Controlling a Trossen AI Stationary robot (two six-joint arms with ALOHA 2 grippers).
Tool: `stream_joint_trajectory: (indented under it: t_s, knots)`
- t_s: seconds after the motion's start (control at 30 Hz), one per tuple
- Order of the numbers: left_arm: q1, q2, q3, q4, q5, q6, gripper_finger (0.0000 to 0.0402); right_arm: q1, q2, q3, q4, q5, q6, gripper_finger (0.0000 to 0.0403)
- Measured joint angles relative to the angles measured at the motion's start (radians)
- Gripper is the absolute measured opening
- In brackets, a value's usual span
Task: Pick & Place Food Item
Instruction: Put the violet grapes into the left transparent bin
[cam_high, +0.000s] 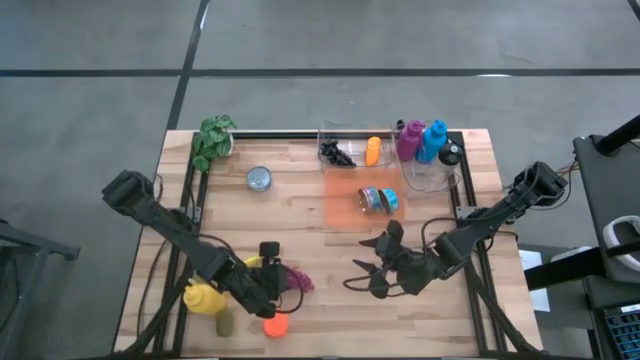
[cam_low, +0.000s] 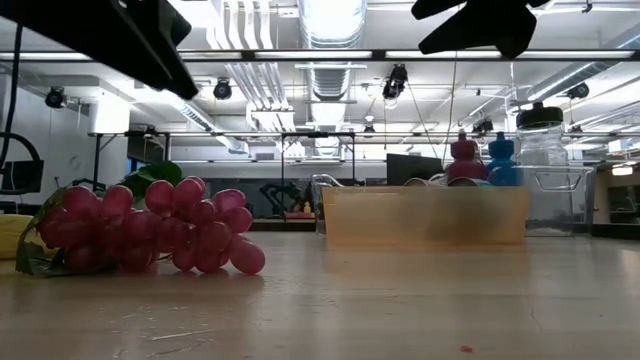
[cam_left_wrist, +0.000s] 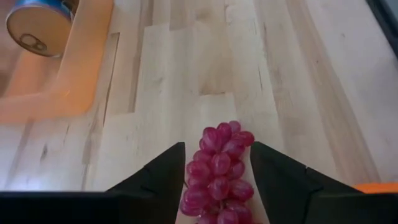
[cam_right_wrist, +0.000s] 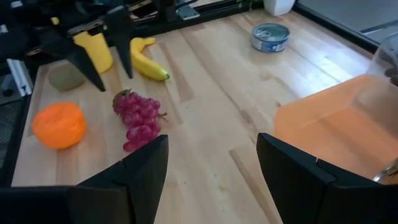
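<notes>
The left tool (cam_left_wrist: 214, 180) stands parted above the bunch of red plastic grapes (cam_left_wrist: 217, 171) near the middle of the wooden table's (cam_high: 300, 215) front half; the right tool (cam_right_wrist: 211, 174) hovers wide, empty.

A potted plant (cam_high: 213, 140) sits at one table corner (leafy) — bottles (cam_high: 424, 141) opposite.

Magenta-red grapes (cam_right_wrist: 138, 119); orange fruit (cam_right_wrist: 58, 125); yellow banana (cam_right_wrist: 147, 59); translucent orange tray (cam_high: 362, 197); pale wood-grain surface (cam_high: 300, 220); silver tin (cam_high: 259, 179).
</notes>
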Motion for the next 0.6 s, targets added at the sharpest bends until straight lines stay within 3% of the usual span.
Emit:
stream_joint_trajectory:
  t_s: [0.43, 0.6]
  knots:
    - [0.089, 0.0, -0.164, 0.23, 0.065, -0.011, 0.0171, 0.0, 0.0, 0.0, 0.0, -0.056, -0.05, 0.0256]
    - [0.161, 0.0, -0.212, 0.283, 0.179, -0.049, 0.016, 0.0, 0.0, 0.0, 0.0, -0.07, -0.052, 0.0253]
